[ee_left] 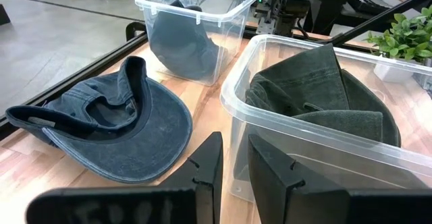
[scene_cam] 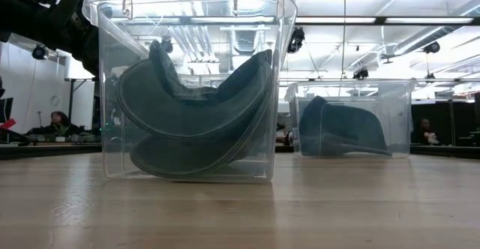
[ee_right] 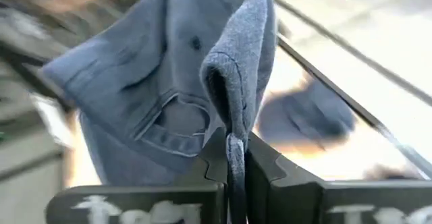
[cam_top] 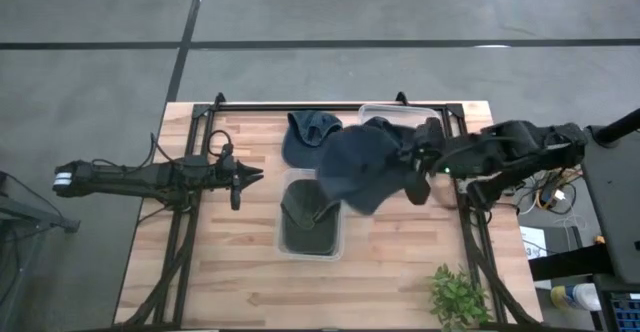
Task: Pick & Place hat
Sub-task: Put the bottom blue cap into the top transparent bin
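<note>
My right gripper (cam_top: 412, 164) reaches in from the table's right and is shut on a blue cap (cam_top: 355, 167), which it carries in the air over the table's middle. A second blue cap (cam_top: 308, 132) (ee_left: 101, 126) lies open side up on the wood. The near clear bin (cam_top: 338, 240) (ee_left: 233, 89) holds dark green caps (scene_cam: 195, 106). The far clear bin (cam_top: 430, 112) (scene_cam: 349, 121) holds another blue cap. My left gripper (cam_top: 250, 177) (ee_left: 234, 163) waits left of the near bin, fingers nearly together, touching nothing. My right gripper pinches a folded edge of the blue cap's cloth (ee_right: 234, 146) between its two fingers, near the arched back opening (ee_right: 172, 119). The fingers come about level from the table's right. The cap is lifted clear and spreads out beyond the fingertips toward the left.
A potted plant (cam_top: 460, 297) stands at the near right corner. Black frame rails (cam_top: 185, 222) run along the table's left, right and far sides. Bare wood (cam_top: 230, 272) lies near the left front. People sit in the room beyond the table.
</note>
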`<state>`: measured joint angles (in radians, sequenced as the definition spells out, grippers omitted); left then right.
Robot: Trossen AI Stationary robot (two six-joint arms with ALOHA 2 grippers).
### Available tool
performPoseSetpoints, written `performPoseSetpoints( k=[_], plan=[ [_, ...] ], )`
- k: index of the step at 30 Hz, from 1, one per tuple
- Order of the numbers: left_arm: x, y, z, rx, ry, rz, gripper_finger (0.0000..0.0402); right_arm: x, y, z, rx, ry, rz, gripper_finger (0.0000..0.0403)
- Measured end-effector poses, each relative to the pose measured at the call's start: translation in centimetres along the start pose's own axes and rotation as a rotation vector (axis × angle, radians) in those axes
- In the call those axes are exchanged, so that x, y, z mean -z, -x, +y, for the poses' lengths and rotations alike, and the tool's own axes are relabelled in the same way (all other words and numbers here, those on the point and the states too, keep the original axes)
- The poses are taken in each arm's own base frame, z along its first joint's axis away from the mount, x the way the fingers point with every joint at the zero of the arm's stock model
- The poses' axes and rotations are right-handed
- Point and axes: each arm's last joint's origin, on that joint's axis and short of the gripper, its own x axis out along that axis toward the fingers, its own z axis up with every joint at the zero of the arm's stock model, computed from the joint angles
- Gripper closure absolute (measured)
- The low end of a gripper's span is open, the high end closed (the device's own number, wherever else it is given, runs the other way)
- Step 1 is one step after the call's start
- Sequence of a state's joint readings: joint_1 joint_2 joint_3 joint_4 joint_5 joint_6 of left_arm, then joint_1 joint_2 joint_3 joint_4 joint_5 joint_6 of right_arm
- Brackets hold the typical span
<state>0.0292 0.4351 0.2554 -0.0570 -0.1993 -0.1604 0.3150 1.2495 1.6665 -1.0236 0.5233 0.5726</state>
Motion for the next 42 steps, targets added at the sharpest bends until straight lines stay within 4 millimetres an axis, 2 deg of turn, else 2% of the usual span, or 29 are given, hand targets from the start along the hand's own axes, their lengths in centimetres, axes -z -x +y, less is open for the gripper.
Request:
performPoseSetpoints(
  k=[4, 9, 15, 20, 27, 32, 42],
  plan=[
    [0.0, 0.0, 0.0, 0.0, 0.0, -0.002, 0.0339, 1.1, -1.7, -2.1, 0.195, 0.008, 0.167, 0.0391],
    [-0.1, 0.0, 0.0, 0.001, 0.002, -0.007, 0.0339, 0.6, -3.8, -4.5, 0.328, 0.116, 0.261, 0.0391],
    [-0.1, 0.0, 0.0, -0.008, 0.003, -0.014, 0.0339, -1.1, -5.0, -8.7, 0.358, 0.196, 0.362, 0.0391],
    [-0.1, 0.0, 0.0, -0.008, 0.003, -0.014, 0.0339, -2.6, -5.0, -12.5, 0.333, 0.233, 0.407, 0.0391],
    [-0.1, 0.0, 0.0, -0.008, 0.003, -0.014, 0.0339, -3.0, -6.0, -16.9, 0.327, 0.263, 0.536, 0.0391],
    [-0.1, 0.0, 0.0, -0.008, 0.003, -0.014, 0.0339, -2.5, -7.7, -19.1, 0.311, 0.305, 0.68, 0.0391],
    [-0.1, 0.0, 0.0, -0.007, 0.003, -0.014, 0.0339, -2.0, -10.9, -22.6, 0.242, 0.331, 0.793, 0.0391]
  ],
)
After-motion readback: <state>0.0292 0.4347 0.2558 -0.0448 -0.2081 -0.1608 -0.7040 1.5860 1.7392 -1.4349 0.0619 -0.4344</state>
